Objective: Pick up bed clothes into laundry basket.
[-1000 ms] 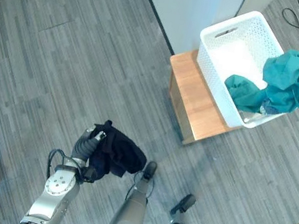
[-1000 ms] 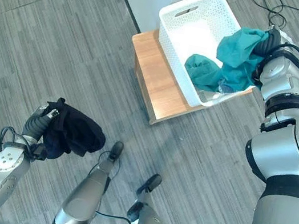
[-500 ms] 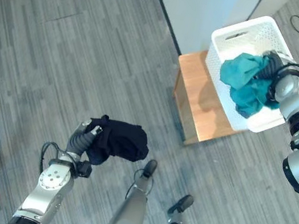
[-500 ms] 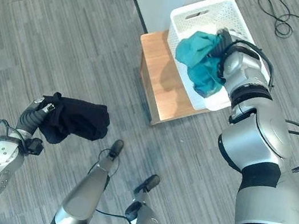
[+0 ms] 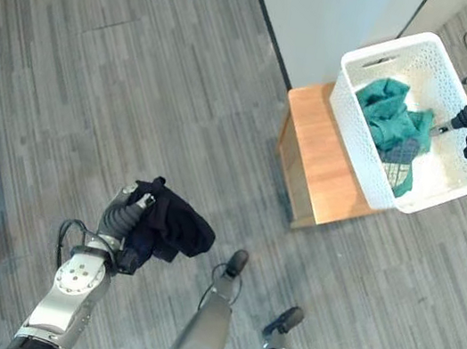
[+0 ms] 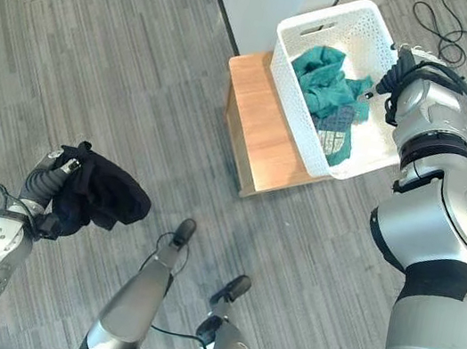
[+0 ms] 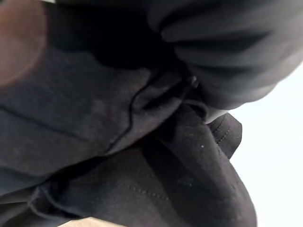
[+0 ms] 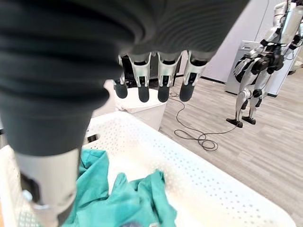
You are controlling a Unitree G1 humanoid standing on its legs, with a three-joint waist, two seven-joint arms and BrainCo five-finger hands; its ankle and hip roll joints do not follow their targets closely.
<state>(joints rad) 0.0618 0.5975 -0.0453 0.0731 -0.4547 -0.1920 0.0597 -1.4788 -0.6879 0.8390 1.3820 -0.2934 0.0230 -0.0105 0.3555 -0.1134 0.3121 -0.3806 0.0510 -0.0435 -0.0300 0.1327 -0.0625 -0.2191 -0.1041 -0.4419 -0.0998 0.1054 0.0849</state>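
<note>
My right hand [image 8: 161, 75]: it hangs over the far edge of the white perforated plastic laundry basket [image 5: 440, 68], fingers straight and relaxed with nothing between them; in my right wrist view their dark tips point down at the basket's rim.
My left hand [image 5: 124, 219]: low on my left side over the floor, fingers curled round a crumpled black cloth garment [image 5: 172, 227]; in my left wrist view the black fabric bunches up right against the hand.
Black garment: held off the floor in my left hand, its loose folds spilling toward my right, well apart from the basket.
Teal cloth garment [image 6: 325, 78]: lying crumpled inside the basket, along the side nearer the worktop's bare part, apart from my right hand.
Patterned fabric [image 6: 335, 135]: a small greyish piece showing in the basket just beside the teal cloth.
Laundry basket: sitting on a low wooden worktop [image 5: 318, 158], toward its right end, with part of it jutting past the worktop's edge.
Worktop: standing on the grey wood-plank floor [image 5: 97, 78], next to a pale wall panel [image 5: 343, 13].
Background: another humanoid robot [image 8: 258, 61] stands at a distance in my right wrist view.
</note>
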